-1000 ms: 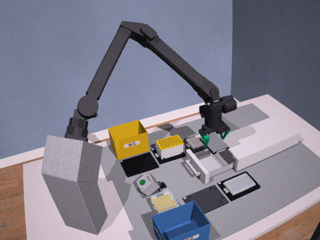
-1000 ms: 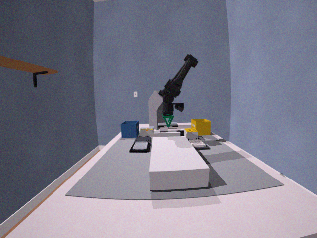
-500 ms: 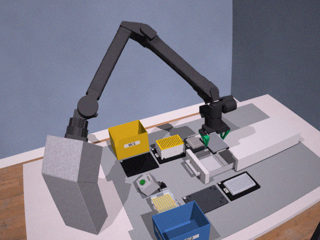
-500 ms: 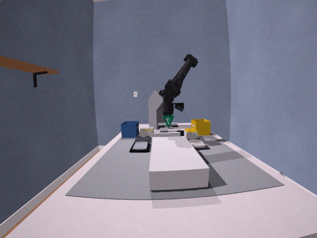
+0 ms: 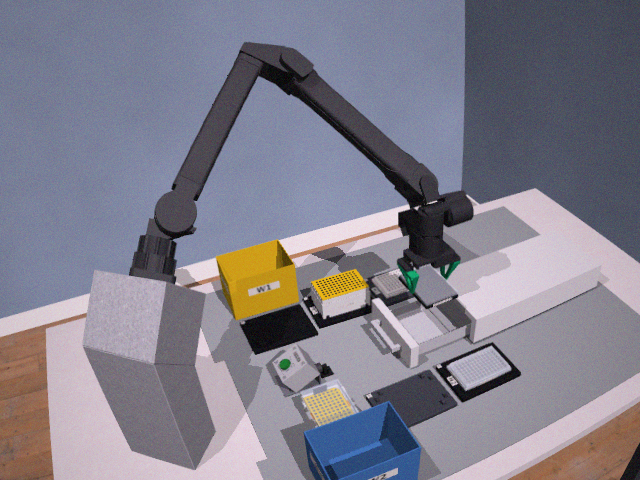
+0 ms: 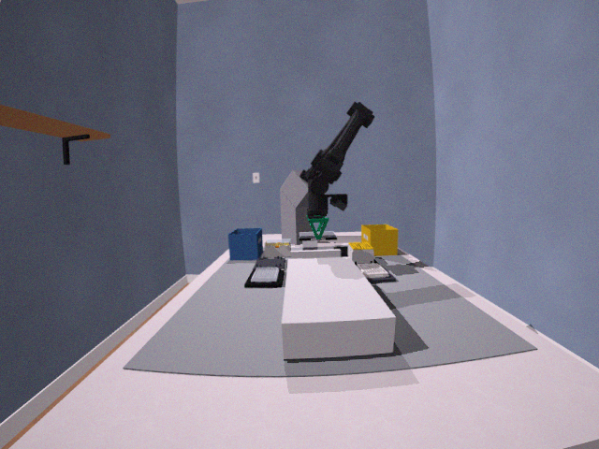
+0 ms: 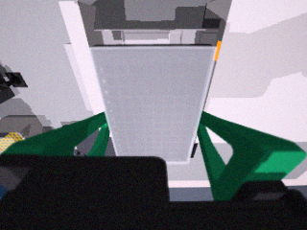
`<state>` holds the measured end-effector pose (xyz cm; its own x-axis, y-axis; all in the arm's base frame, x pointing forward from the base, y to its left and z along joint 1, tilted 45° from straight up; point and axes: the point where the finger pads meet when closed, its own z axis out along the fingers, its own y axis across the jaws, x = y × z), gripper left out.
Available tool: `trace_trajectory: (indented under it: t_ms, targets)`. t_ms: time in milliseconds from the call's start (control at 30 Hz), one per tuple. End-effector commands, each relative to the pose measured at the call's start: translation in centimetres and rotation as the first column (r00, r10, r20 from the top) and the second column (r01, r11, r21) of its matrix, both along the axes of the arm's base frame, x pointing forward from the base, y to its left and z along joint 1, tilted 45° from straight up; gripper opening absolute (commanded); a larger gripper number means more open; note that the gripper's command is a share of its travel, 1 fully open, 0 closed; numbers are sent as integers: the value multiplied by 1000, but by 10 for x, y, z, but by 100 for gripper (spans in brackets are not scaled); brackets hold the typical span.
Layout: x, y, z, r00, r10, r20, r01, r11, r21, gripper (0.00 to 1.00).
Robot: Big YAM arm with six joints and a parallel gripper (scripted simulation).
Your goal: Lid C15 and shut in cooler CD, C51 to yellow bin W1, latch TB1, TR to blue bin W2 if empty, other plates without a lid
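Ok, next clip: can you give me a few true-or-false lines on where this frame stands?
1. The pincer is shut on a lidded plate. True.
2. The cooler drawer is shut. False: it stands pulled open, its floor showing.
3. A white assay plate lies in its nest on the mat. True.
4. The pincer is pressing the green DONE key. False: the key is untouched, and the pincer hangs by the drawer.
5. The yellow-topped tip rack lies in the blue bin. False: it stands on its nest beside the yellow bin.
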<state>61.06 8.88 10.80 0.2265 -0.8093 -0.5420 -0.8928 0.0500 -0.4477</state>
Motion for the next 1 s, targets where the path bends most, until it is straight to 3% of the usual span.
trace_trajectory:
  t_ms: [0,67,967]
  targets:
    - [1,-2,4,1000,-4,17,4,1000,0,0]
    - [0,8,-8,1000,2,-6,-2,1000,4,0]
    - [26,28,-18,1000,2,25,-2,1000,4,0]
